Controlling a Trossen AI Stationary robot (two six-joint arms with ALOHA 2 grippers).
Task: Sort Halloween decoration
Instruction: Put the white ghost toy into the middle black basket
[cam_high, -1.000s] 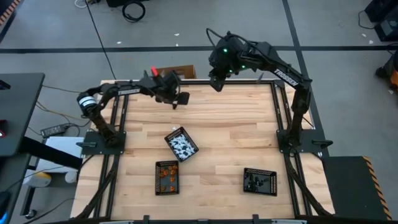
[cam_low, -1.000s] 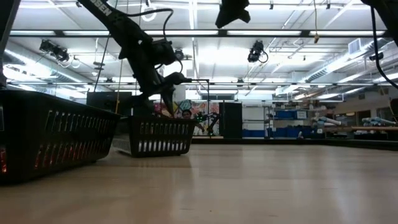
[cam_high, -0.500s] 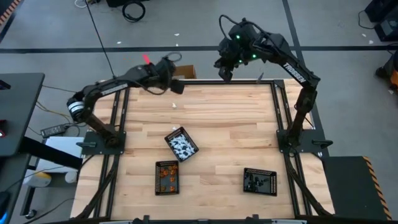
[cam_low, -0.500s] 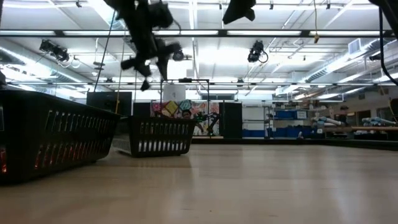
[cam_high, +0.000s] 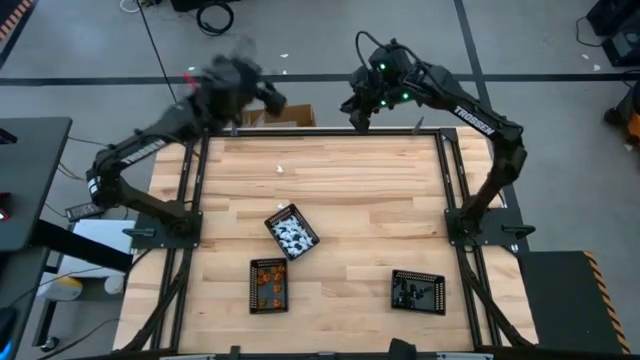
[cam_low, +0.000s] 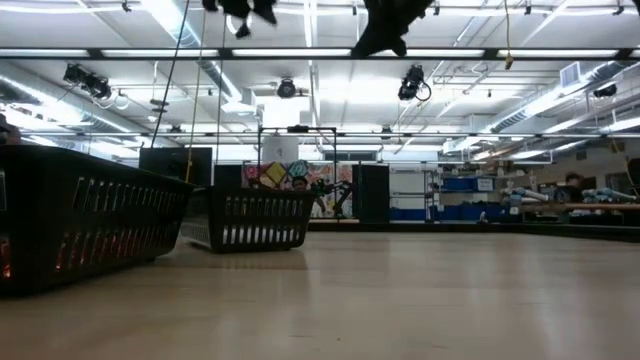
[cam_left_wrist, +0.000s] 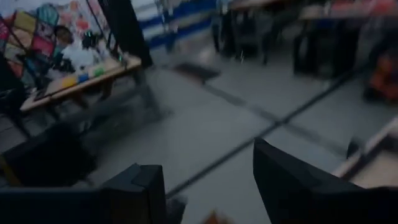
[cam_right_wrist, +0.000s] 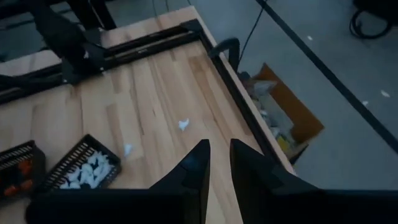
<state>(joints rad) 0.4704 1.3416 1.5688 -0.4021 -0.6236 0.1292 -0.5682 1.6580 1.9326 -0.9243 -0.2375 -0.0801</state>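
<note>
Taking the tray of white pieces (cam_high: 291, 232) as landmark: nearer than it sit the tray of orange pieces (cam_high: 268, 284) and, off to the right, the tray of black pieces (cam_high: 417, 291). Just beyond it two white pieces lie on the bare wooden table (cam_high: 380, 200). Past the table's far edge, the left gripper (cam_high: 268, 94) hangs with fingers (cam_left_wrist: 137, 190) spread and empty; the right gripper (cam_high: 358, 112) hovers there too, fingers (cam_right_wrist: 198, 167) nearly pressed together, holding nothing.

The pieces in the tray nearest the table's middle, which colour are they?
The pieces are white, lying in a black tray; the high view shows this best.
</note>
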